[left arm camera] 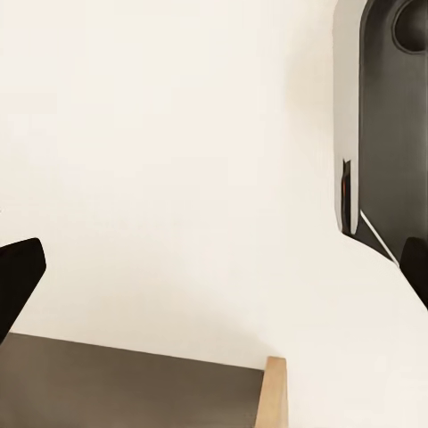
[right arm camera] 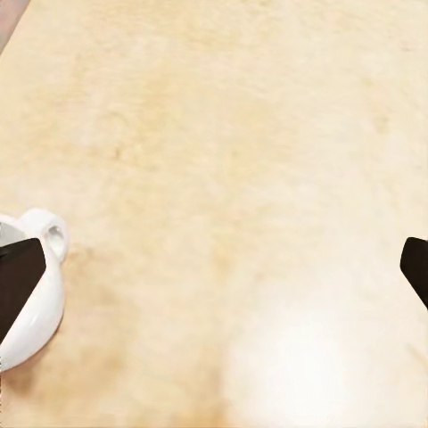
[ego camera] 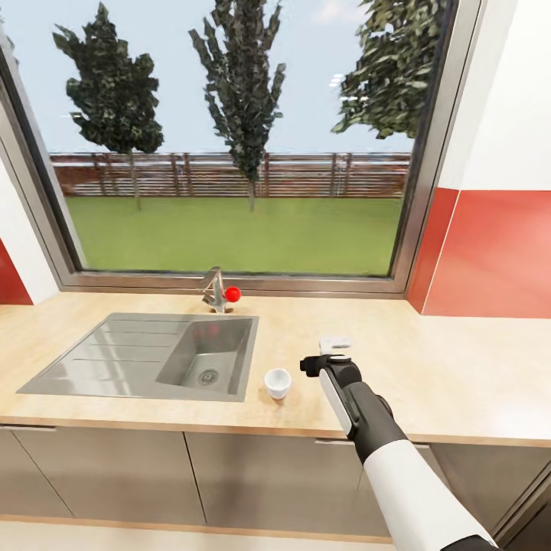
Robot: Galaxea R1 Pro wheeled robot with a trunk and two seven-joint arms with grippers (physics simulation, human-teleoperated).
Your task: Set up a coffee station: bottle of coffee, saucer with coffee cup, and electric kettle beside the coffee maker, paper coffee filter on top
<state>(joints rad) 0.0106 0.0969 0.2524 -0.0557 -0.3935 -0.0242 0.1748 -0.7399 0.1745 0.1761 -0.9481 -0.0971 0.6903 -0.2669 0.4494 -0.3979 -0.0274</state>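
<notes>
- Nearest, at 5 o'clock in the head view: right arm reaching up from the lower edge, its gripper (ego camera: 334, 346) hanging over the countertop (ego camera: 459, 367)
- Right fingers (right arm camera: 20, 283) spread wide in the right wrist view, dark tips at opposite edges, bare wood between, nothing pinched
- Just beside the gripper, at 9 o'clock from it: cup (ego camera: 277, 383) upright on the wood, near the sink's (ego camera: 107, 360) front corner; cup (right arm camera: 31, 285) with its small handle lies by one fingertip, outside the gap
- Left gripper: dark tips at the edges of the left wrist view, looks spread, facing the pale floor and holding nothing
- Farther, at 11 o'clock from the cup: tap (ego camera: 214, 289) with a red knob, then the window (ego camera: 229, 138)
- Step in hand, by judgement: fetching the cup for the saucer
- Next move calls for sliding the gripper sideways toward 9 o'clock to straddle the cup, lowering, then closing gently on its rounded wall
</notes>
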